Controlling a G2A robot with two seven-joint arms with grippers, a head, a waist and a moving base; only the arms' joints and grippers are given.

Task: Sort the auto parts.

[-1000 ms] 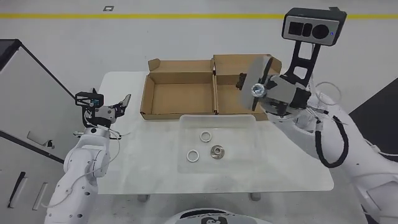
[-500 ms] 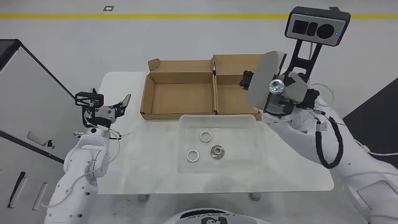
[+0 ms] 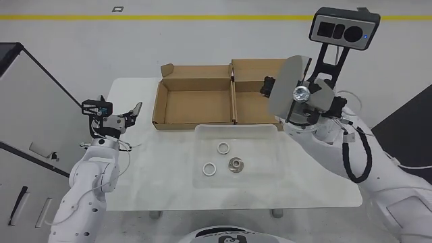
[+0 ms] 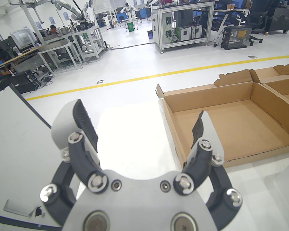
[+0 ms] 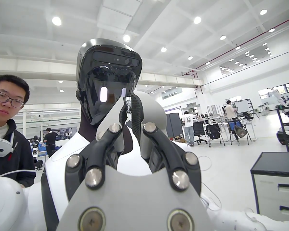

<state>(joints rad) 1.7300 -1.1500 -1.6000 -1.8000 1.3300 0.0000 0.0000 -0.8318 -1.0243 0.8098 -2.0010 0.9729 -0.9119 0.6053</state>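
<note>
My right gripper (image 3: 298, 94) is held high above the table's back right, turned up toward the robot's head, and is shut on a small shiny metal part (image 3: 300, 95). In the right wrist view the part (image 5: 128, 105) is a short ribbed cylinder pinched at the fingertips (image 5: 137, 108). A clear tray (image 3: 263, 170) in the middle of the table holds two white rings (image 3: 222, 148) (image 3: 210, 169) and a grey metal part (image 3: 235, 165). My left gripper (image 3: 125, 115) (image 4: 140, 109) hovers open and empty at the table's left edge.
Two open cardboard boxes stand side by side behind the tray, the left one (image 3: 192, 106) (image 4: 233, 121) with nothing in it, the right one (image 3: 248, 110) partly hidden by the right arm. A white panel (image 3: 30, 101) leans left of the table (image 3: 152, 179).
The right gripper has swung a little to the right and up with the metal part, then held still. The left arm has not moved.
</note>
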